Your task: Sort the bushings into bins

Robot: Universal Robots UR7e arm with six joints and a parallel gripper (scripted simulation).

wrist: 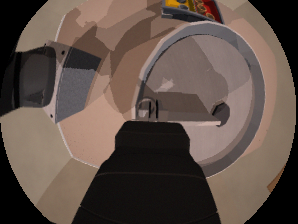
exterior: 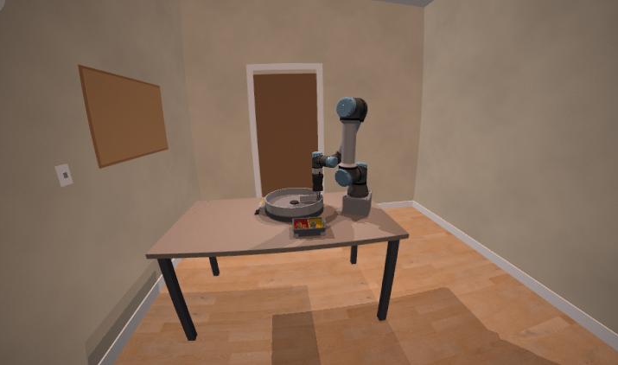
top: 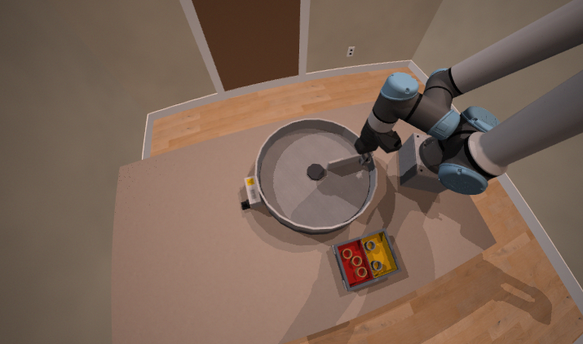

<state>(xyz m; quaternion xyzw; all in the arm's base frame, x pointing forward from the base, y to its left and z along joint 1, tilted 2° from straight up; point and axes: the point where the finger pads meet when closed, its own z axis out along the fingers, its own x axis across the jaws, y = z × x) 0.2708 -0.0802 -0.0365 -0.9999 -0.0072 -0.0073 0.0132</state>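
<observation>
Red bin [top: 346,270] [exterior: 296,221] [wrist: 215,10] — three bronze bushings [top: 351,260] [exterior: 300,225] [wrist: 202,8]

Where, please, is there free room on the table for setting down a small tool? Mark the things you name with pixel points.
Probably the wide table area [top: 178,239] [exterior: 219,227] left of the turntable [top: 314,226] [exterior: 292,211] and the bins in the top view. Crowded: the turntable's right side, between gripper [top: 364,159] and robot base [top: 417,186].

On the desk [top: 190,222] [exterior: 229,227], taking the turntable [top: 323,200] [exterior: 294,210] [wrist: 259,95] as landmark in the exterior view: the arm's base [top: 417,182] [exterior: 357,206] [wrist: 75,90] stands right of it, the two-part bin tray [top: 348,287] [exterior: 309,232] [wrist: 175,15] before it, the door [top: 250,38] [exterior: 285,131] behind it. Bushings [top: 356,260] lie in both tray compartments.
</observation>
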